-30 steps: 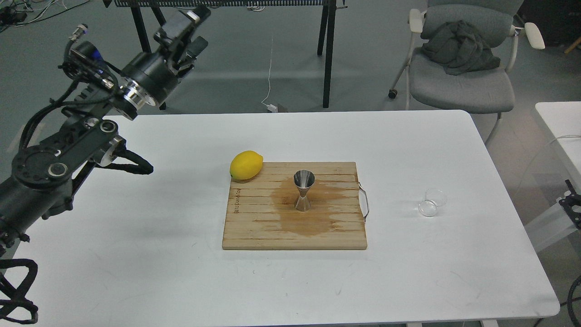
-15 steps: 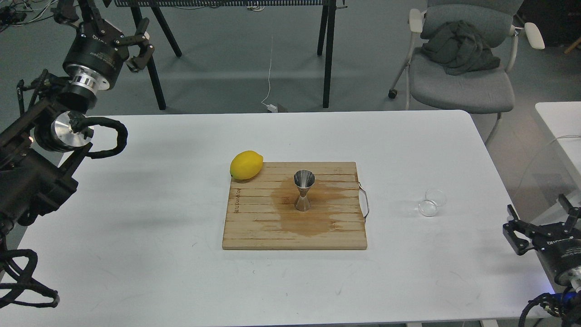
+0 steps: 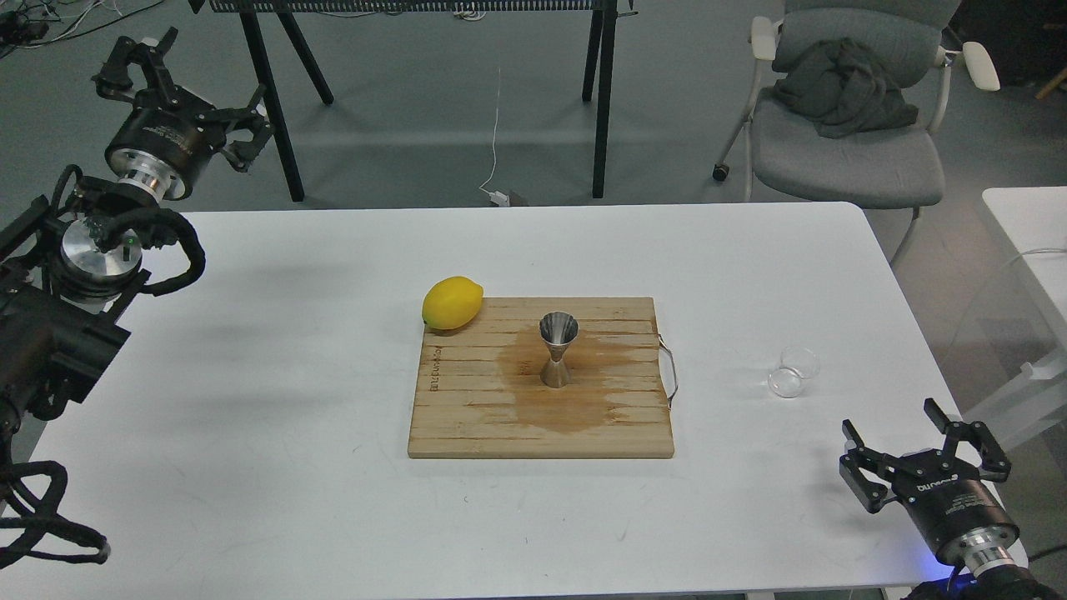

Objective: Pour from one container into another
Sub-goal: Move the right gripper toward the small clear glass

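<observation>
Pour not yet begun; both grippers empty and spread.

The clear cup [image 3: 793,372] is seen on the white table [image 3: 250,417], right of the cutting board [image 3: 540,379], apparently standing upright, though this cannot be told for certain. The steel jigger [image 3: 558,348] stands upright at the board's middle, on a damp-looking stain. Nothing is held: the right gripper [image 3: 921,446] hovers near the table's near right corner, fingers wide, close to the cup but apart from it. The left gripper [image 3: 179,96] is raised at the far left, fingers wide, well away. Grasping, carrying and tipping are judged still to be done. 1 lemon [image 3: 452,302] lies at the board's far left corner, clear of the path. The board's wire handle [image 3: 669,371] lies between cup and jigger.
</observation>
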{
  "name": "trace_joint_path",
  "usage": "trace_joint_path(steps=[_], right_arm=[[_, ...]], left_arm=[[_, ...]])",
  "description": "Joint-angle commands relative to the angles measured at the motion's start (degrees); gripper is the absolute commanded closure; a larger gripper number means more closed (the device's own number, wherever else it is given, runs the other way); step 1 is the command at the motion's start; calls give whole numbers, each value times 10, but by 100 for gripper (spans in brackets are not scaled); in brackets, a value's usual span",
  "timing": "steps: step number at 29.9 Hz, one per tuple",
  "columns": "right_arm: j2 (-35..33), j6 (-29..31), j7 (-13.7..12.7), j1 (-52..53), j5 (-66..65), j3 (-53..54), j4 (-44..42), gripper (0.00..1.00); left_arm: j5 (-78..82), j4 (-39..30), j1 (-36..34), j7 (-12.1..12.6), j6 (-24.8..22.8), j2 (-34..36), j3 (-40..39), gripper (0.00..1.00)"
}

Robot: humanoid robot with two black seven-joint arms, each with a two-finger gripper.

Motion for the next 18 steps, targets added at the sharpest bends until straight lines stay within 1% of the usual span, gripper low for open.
trace_joint_path(steps=[1,4,11,18], right_arm=[[24,0,0,19,-3,-3,-27,1],[47,0,0,24,-11,-2,-35,1],[101,0,4,67,-12,8,-93,1],[96,0,-2,80,-14,-3,-92,1]], left_arm=[[1,0,0,-2,0,1,1,0],[1,0,1,-3,-2,1,3,0],[1,1,1,-4,-7,0,1,0],[1,1,0,-4,-12,1,1,0]])
